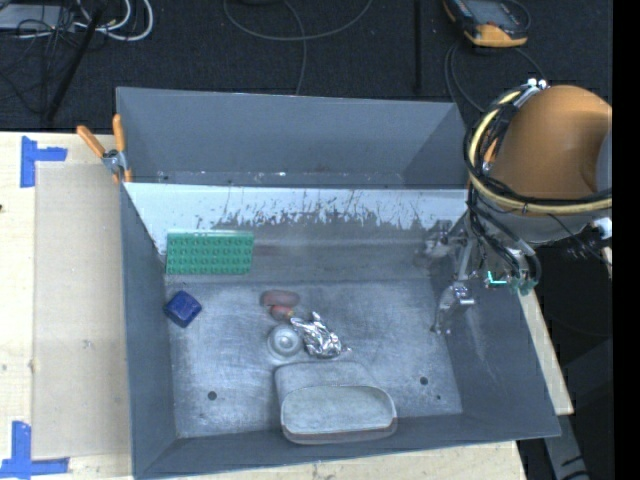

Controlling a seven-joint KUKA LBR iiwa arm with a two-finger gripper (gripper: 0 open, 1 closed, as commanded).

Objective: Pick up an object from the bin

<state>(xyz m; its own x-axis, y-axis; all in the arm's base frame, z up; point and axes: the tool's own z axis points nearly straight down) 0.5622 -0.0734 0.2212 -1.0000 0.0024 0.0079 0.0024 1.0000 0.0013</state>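
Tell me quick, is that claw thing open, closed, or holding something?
Gripper: whether it is open or closed cannot be told; it hangs at the right side of the bin.

The arm [545,158], under a rounded orange-brown cover ringed with cables, reaches in from the right. Its gripper [444,320] hangs low over bare floor at the right side of the grey metal bin [300,148], well apart from the things in it. Near the middle, a crumpled piece of foil [322,338] touches a small round silvery cap [284,342], with a reddish-brown lump [280,298] just behind and a flat grey oval pad [335,413] at the near wall. To the left lie a green studded plate [209,254] and, near it, a small blue block [183,308].
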